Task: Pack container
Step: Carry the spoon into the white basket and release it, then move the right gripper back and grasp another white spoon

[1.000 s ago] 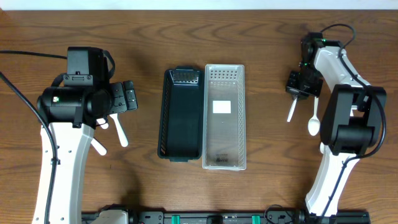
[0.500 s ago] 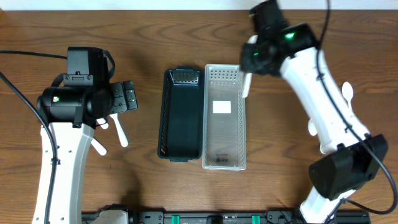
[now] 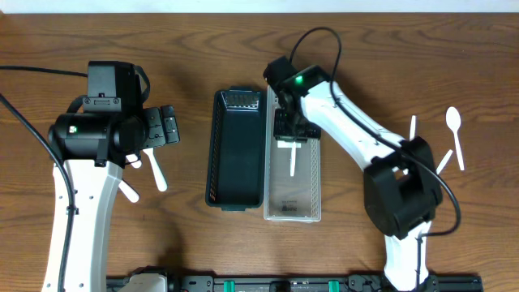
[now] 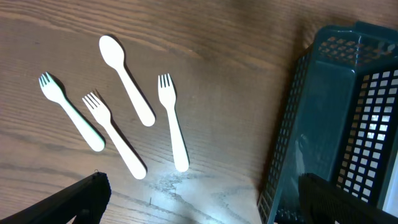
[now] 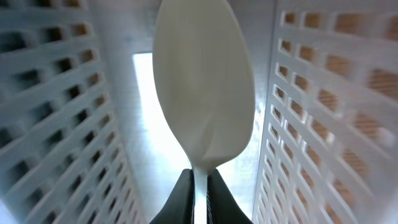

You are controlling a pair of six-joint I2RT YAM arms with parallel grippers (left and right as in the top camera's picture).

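Note:
My right gripper (image 3: 291,138) is over the clear container (image 3: 310,195) and is shut on the handle of a white spoon (image 3: 292,160). In the right wrist view the spoon (image 5: 202,93) points down the container between its perforated walls (image 5: 56,93), with the right gripper (image 5: 200,186) pinching its neck. A dark container (image 3: 235,154) stands just left of the clear one. My left gripper (image 3: 162,128) hangs open at the left over loose cutlery. In the left wrist view the left gripper (image 4: 199,208) spans bare wood, near a spoon (image 4: 126,78) and three forks (image 4: 172,121), with the dark container (image 4: 329,118) to the right.
White cutlery lies on the wood at the right: three spoons. More pieces (image 3: 154,169) lie under the left arm. A cable (image 3: 320,36) loops above the right arm.
The right arm has swung from the table's right side across to the clear container, carrying the spoon, which now points down inside it. The left arm has not moved.

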